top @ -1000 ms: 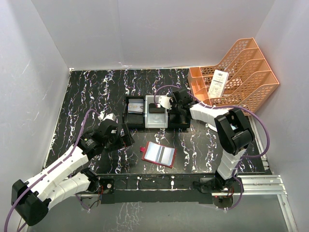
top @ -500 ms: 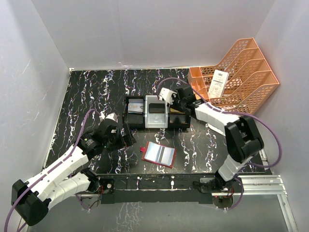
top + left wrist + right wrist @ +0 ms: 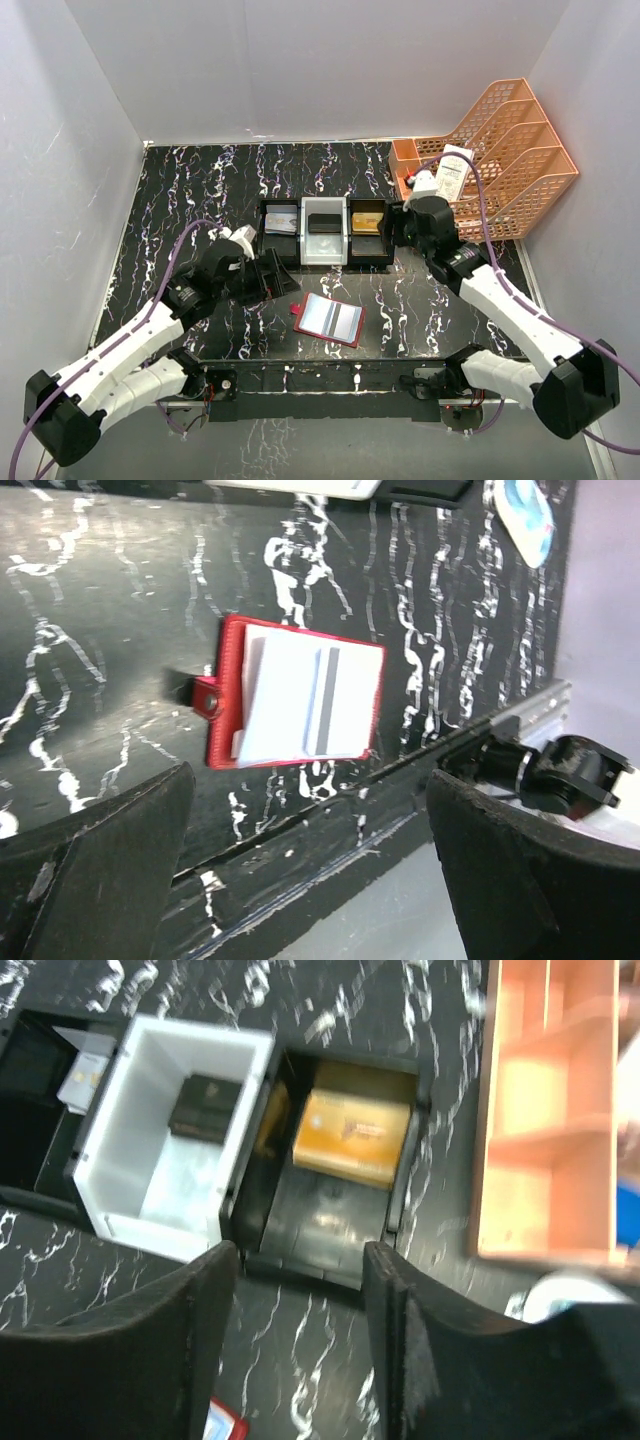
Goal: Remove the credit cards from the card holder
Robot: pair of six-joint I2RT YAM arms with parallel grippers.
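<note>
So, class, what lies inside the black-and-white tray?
The tray holds a pale card left, a dark flat item in the white middle, an orange-gold card right. Anything beneath them is covered.

Orange-gold card (image 3: 352, 1138) in black compartment (image 3: 325, 1235)

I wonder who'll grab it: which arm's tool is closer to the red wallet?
Left. The left tool hangs just left of the red wallet; the right tool is farther off, beside the tray.
</note>
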